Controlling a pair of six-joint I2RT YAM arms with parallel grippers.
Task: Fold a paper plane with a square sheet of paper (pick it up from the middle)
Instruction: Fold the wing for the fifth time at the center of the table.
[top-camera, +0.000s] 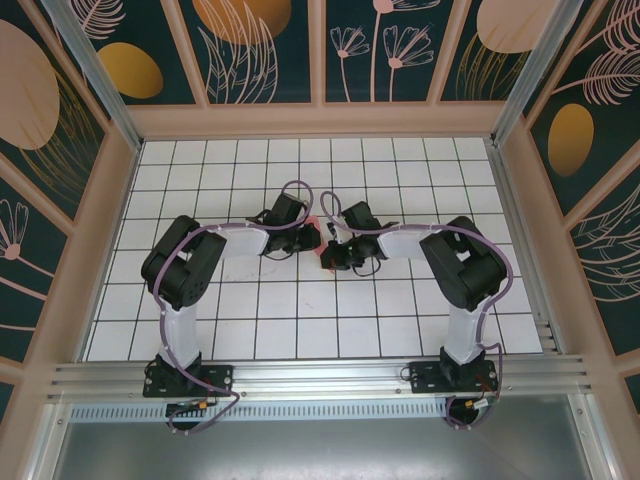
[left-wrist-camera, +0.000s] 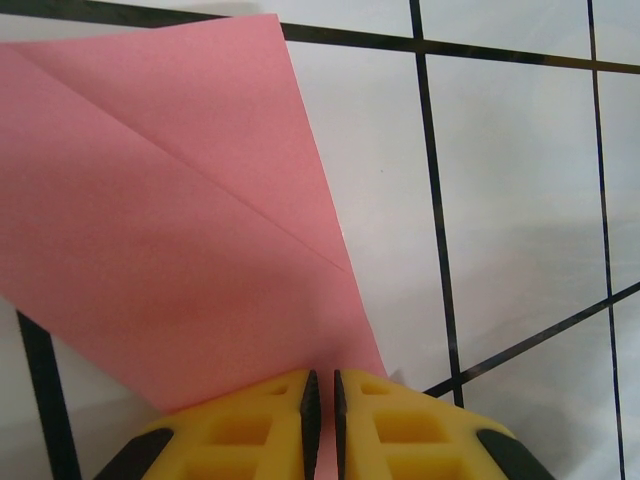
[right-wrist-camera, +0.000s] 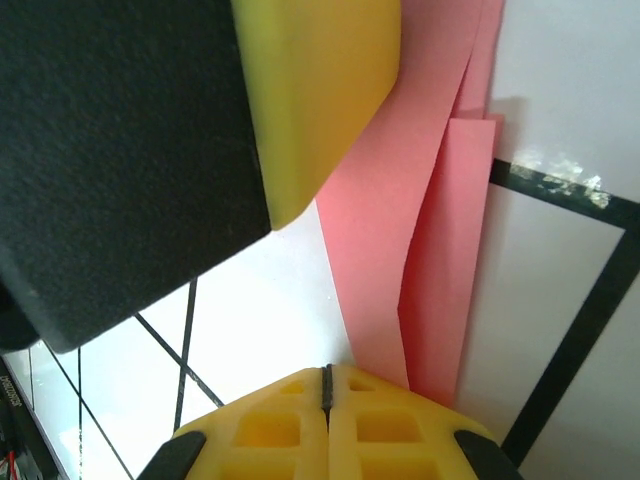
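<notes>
Task is part-way, prob. early-to-mid. The sheet (left-wrist-camera: 170, 230) lies flat near the middle of the table (top-camera: 250, 320), btwn the two arms, w/ both wrists bent in over it. It isn't a plain square: the left wrist view shows one sharp diagonal crease running toward a narrowing end. The right wrist view shows at least two long overlapped flaps side by side, i.e. several folds are in. What's left, as I judge it: no finished pointed nose, centre ridge or spread wings visible, so the closing lengthwise fold and the wing folds are yet to do. Left gripper (left-wrist-camera: 322, 378): jaws all but together, just a thin slit, tips at the sheet's narrow end. Flat pink paper shows through the slit, so it looks like pressing down rather than pinching, though the contact itself is hidden under the tips. Right gripper (right-wrist-camera: 326, 372): jaws fully together, tips at the end of the flaps, paper passing beneath one finger, not btwn them. The left gripper's yellow finger (right-wrist-camera: 320, 100) hangs close over the same strip. In the top view the wrists cover most of the sheet, so its overall shape can't be judged there.
</notes>
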